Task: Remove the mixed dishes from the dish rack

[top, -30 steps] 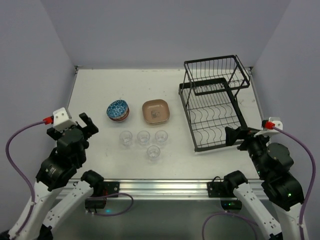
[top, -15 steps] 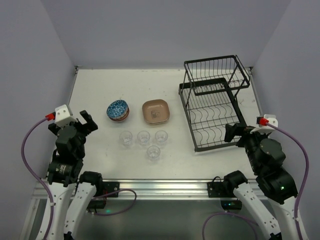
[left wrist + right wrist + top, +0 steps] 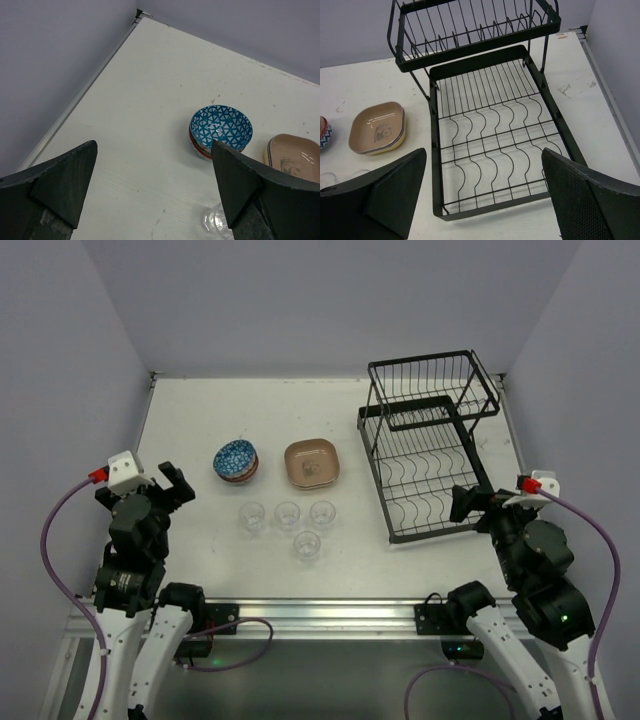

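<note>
Mixed dishes (image 3: 312, 463) stand out on the white surface (image 3: 200, 420), all to the left of the dish rack (image 3: 430, 445). Furthest left, a blue patterned bowl (image 3: 221, 127) sits nested on top of a red-rimmed bowl (image 3: 199, 148). To its right, not touching it, lies a tan-brown plate (image 3: 376, 127), rounded-square and shallow. It is stacked on a yellow plate (image 3: 390, 146) whose edge shows beneath it. Nearer the arms are four clear glass cups. Three form a row: the left cup (image 3: 252, 515), the middle cup (image 3: 288, 513) and the right cup (image 3: 322, 512). A fourth cup (image 3: 307, 545) stands alone in front of the row. None of the cups touch.

The black wire rack stands at the right side of the surface. Its smaller upper basket (image 3: 430, 390) is toward the far wall. Its wider lower tray (image 3: 425, 485), with wavy wire dividers, reaches toward the near edge. The white surface shows through the tray's wires.

The left end effector (image 3: 176, 480) hovers at the left side of the surface, to the left of the bowls and apart from them. Its fingers are spread wide and hold nothing. The right end effector (image 3: 468, 508) hovers just beside the near right corner of the rack, also spread wide and holding nothing. Its wrist view looks down over the lower tray.
</note>
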Controlling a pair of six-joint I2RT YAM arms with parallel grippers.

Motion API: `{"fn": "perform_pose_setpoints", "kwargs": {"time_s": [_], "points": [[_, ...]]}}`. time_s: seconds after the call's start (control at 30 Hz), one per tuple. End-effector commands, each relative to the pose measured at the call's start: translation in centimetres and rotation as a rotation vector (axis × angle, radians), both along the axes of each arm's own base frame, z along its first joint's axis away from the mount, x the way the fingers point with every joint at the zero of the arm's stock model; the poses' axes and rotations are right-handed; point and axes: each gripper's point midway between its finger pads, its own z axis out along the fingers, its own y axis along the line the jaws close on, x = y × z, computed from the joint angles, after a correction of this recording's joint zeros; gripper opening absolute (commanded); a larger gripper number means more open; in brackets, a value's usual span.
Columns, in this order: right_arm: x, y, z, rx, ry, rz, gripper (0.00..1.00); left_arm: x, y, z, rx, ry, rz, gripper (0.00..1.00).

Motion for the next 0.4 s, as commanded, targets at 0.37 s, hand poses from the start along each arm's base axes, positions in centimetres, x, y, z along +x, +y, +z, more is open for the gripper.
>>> {"fn": "perform_pose_setpoints", "kwargs": {"time_s": [0.37], "points": [[1.11,0.22,0.21,-0.001,-0.008,-0.013,0.99,0.34,-0.12,0.6,0.011,-0.032,-0.009,1.0]]}}
